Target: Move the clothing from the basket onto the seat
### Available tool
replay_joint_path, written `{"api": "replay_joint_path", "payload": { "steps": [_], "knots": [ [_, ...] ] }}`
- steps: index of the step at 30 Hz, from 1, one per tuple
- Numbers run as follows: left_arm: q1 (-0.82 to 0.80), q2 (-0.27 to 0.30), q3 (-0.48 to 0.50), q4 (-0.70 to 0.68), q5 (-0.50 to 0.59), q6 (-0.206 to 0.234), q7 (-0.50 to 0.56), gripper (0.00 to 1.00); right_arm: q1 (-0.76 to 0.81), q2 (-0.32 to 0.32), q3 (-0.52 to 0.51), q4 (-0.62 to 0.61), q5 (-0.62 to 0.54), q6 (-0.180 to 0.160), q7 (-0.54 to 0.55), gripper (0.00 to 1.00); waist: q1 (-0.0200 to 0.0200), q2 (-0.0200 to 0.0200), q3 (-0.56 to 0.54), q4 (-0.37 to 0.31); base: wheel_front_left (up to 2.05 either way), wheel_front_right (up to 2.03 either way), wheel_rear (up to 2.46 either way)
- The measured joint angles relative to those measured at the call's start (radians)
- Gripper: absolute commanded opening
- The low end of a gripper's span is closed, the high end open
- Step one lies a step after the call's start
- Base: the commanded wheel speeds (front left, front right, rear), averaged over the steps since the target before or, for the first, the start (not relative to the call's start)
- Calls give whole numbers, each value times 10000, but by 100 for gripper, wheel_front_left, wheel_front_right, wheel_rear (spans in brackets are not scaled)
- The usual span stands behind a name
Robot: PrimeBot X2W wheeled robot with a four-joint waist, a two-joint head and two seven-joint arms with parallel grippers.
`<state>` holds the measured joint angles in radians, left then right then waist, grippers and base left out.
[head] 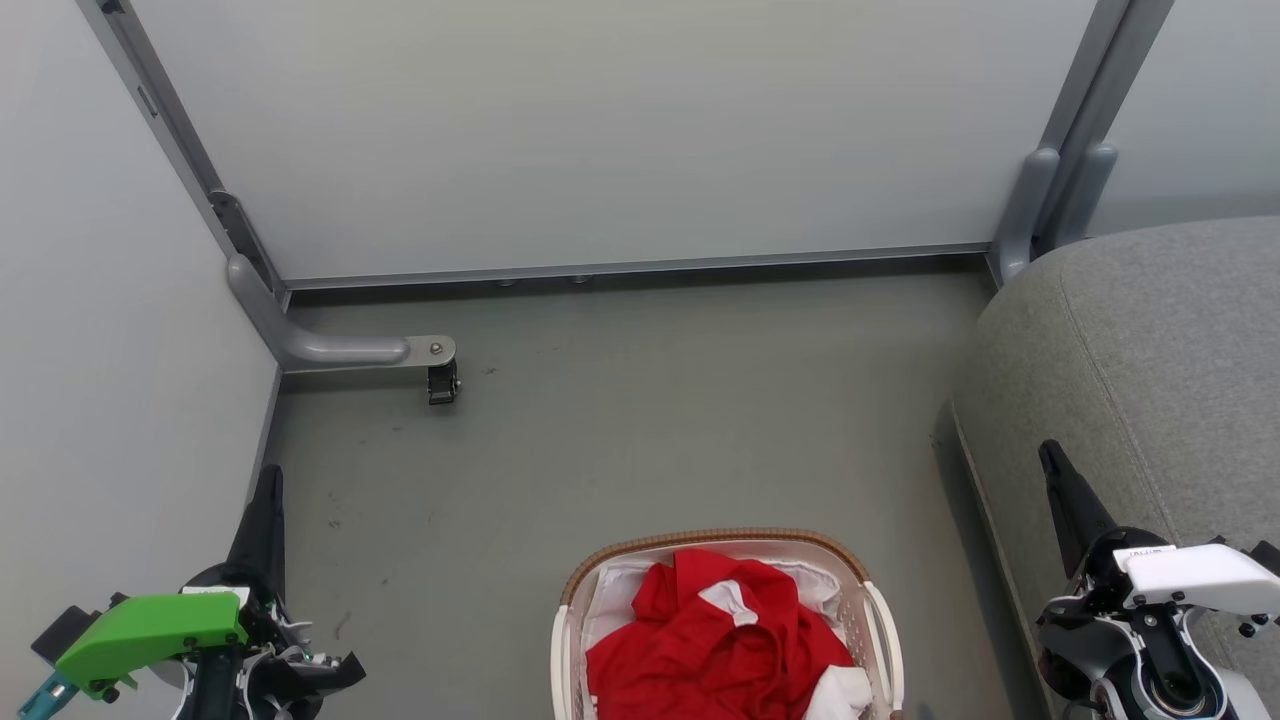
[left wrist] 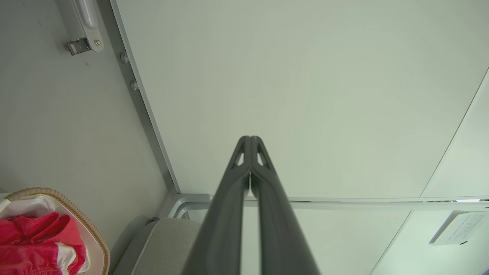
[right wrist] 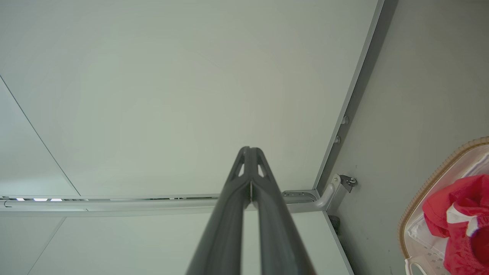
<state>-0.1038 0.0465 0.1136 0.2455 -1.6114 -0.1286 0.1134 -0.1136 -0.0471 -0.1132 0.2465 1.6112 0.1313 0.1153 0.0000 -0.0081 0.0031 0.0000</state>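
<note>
Both the left claw (head: 268, 500) and right claw (head: 1055, 475) hang pinched closed and empty, wide of the oval white plastic basket (head: 700, 538), probably to leave it clear. Inside lie crumpled red white-trimmed garments (head: 715, 640), at the head view's bottom centre, left of the grey fabric sofa seat (head: 1150, 350).

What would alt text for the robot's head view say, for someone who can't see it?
A white laundry basket heaped with red clothing sits on a grey floor at bottom centre, a grey sofa seat to its right. The shut, empty left gripper and right gripper flank it; pale partition panels stand behind.
</note>
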Motion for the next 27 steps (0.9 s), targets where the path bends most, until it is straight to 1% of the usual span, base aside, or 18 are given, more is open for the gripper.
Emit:
{"api": "replay_joint_path", "payload": {
  "steps": [27],
  "knots": [
    [0, 0, 0, 0, 0, 0, 0, 0, 0, 0, 0, 0, 0, 0, 0, 0, 0, 0, 0, 0, 0, 0, 0]
  ]
}}
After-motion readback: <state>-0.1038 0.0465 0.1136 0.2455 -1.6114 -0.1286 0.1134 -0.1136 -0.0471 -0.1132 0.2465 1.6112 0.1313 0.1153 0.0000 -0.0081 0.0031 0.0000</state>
